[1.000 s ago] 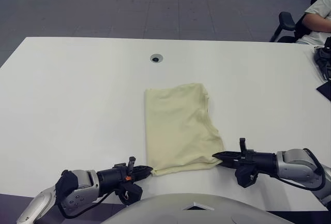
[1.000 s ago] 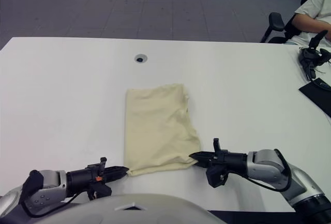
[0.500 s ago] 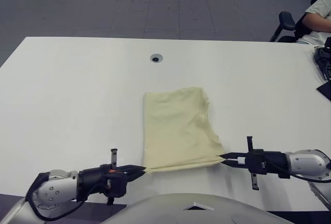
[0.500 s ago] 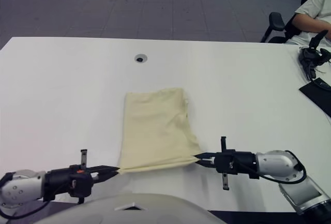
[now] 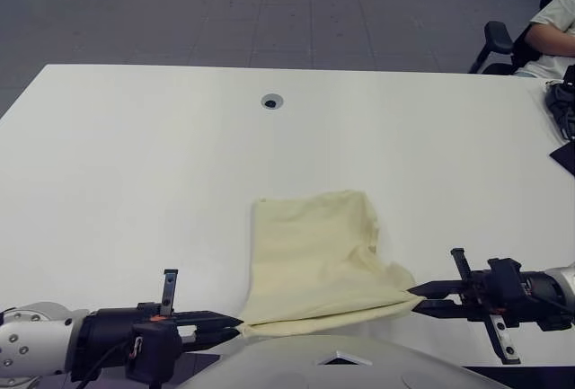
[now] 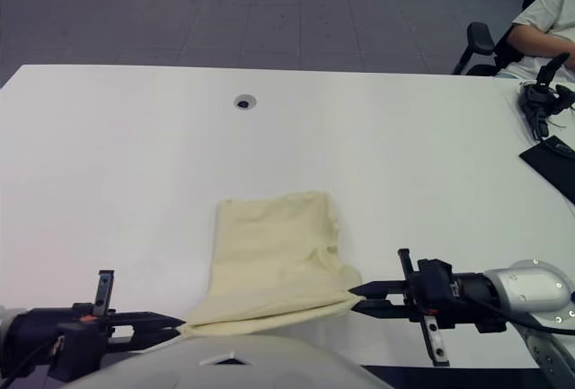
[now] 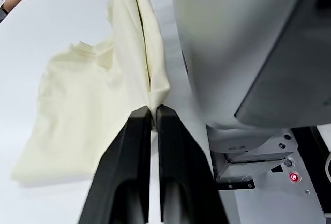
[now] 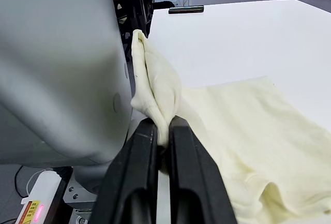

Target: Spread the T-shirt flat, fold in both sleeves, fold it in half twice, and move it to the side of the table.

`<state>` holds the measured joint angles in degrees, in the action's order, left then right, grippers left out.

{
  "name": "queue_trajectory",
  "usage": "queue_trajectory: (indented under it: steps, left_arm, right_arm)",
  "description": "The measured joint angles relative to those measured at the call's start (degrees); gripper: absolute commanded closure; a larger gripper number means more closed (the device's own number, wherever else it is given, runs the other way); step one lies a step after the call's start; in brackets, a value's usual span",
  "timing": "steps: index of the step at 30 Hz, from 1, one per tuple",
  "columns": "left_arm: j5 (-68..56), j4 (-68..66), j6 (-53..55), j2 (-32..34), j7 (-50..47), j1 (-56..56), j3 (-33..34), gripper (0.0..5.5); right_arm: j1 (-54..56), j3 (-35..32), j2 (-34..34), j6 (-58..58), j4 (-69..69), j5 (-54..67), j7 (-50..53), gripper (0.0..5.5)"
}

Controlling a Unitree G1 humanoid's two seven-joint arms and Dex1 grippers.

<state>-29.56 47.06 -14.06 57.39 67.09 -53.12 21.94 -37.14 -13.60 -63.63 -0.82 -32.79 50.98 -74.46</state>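
The folded T-shirt point(image 5: 314, 250) lies at the table's point(image 5: 135, 155) near edge. The left gripper point(image 5: 232, 322) pinches its near-left corner, and the right gripper point(image 5: 419, 292) pinches its near-right corner.

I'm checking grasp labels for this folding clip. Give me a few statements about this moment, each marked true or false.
1. The left gripper is shut on a near corner of the T-shirt. True.
2. The right gripper hangs open, clear of the cloth. False: it is shut on the T-shirt's other near corner.
3. The T-shirt covers the round hole in the table. False: the hole lies bare, farther back than the T-shirt.
4. The T-shirt is folded, with no sleeve spread out. True.
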Motion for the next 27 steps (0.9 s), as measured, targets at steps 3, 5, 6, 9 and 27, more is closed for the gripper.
queue_trajectory:
  steps: [3,5,6,9,27]
  left_arm:
    - [-2.91,1.4,2.12,0.0,1.36,0.85,2.29,5.49]
    - [-4.58,1.75,3.71,0.0,1.74,2.59,3.69,5.49]
    - [-5.33,1.73,4.56,0.03,1.73,4.11,3.96,5.49]
    - [-5.37,-0.77,7.48,0.42,0.28,12.54,1.17,5.49]
    - [25.11,-39.26,7.82,-16.46,-15.81,60.05,-29.58,5.5]
  right_arm:
    - [0.85,-1.5,1.03,1.71,-0.93,-0.11,-0.78,5.42]
    - [2.99,-1.63,1.64,2.57,-0.54,-2.17,-0.82,5.42]
    - [4.64,-1.61,2.05,2.65,0.29,-3.23,-0.67,5.42]
    - [10.29,-0.06,3.17,2.6,3.09,-7.87,0.1,5.42]
    - [40.92,17.95,18.74,-7.82,27.97,-35.3,8.32,5.42]
